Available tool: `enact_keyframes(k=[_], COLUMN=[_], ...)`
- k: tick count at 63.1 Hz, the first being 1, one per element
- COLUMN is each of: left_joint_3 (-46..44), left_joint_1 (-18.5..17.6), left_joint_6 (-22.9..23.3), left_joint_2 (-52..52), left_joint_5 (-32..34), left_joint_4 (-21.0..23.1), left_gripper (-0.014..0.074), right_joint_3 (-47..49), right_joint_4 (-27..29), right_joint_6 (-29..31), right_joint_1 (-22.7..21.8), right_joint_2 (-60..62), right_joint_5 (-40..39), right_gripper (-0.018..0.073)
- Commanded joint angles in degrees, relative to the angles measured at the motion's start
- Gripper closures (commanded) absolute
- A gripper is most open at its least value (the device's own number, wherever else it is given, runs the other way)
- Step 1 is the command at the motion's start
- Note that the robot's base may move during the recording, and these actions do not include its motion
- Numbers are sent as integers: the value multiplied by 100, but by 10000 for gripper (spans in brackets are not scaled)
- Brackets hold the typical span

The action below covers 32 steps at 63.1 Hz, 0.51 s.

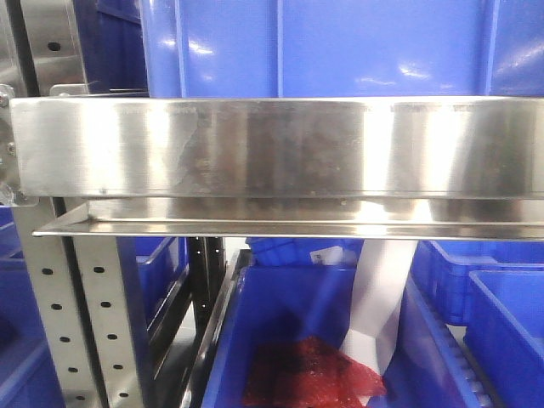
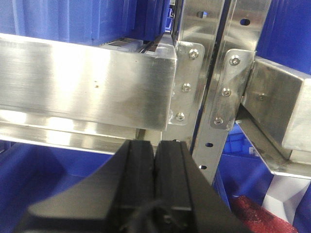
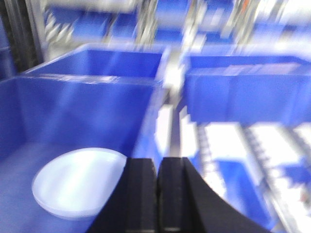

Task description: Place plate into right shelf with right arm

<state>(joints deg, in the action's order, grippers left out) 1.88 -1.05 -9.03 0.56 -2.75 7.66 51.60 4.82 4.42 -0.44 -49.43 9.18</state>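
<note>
Your right tool (image 3: pixel 158 167) was pressed closed and empty, above the near wall of a blue bin (image 3: pixel 87 104). The plate (image 3: pixel 80 182) lay flat inside that bin on the shelf (image 1: pixel 272 149). Your left tool (image 2: pixel 155 150) was closed too, just below a steel rail (image 2: pixel 82 80).

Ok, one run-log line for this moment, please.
plate: lying in blue bin | right tool: shut, holds nothing | left tool: shut, facing the steel shelf rail | right wrist view blurred
</note>
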Motion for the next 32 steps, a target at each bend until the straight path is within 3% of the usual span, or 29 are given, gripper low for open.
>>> enact_keyframes(k=[1,19,32], left_joint_3=[59,59,59], left_joint_1=[-11,-11,-11], left_joint_6=[40,40,40], left_joint_2=[59,59,59], left_joint_5=[516,516,516], left_joint_4=[47,47,47], left_gripper=[724,724,724], right_joint_3=[-737,-2999,-3721], right_joint_4=[-98,-88,-88], right_joint_6=[63,56,56], right_joint_1=[-32,-32,-32], right_joint_2=[653,2824,3995], right_joint_5=[-1110,-1312,-1303], right_gripper=[507,507,507])
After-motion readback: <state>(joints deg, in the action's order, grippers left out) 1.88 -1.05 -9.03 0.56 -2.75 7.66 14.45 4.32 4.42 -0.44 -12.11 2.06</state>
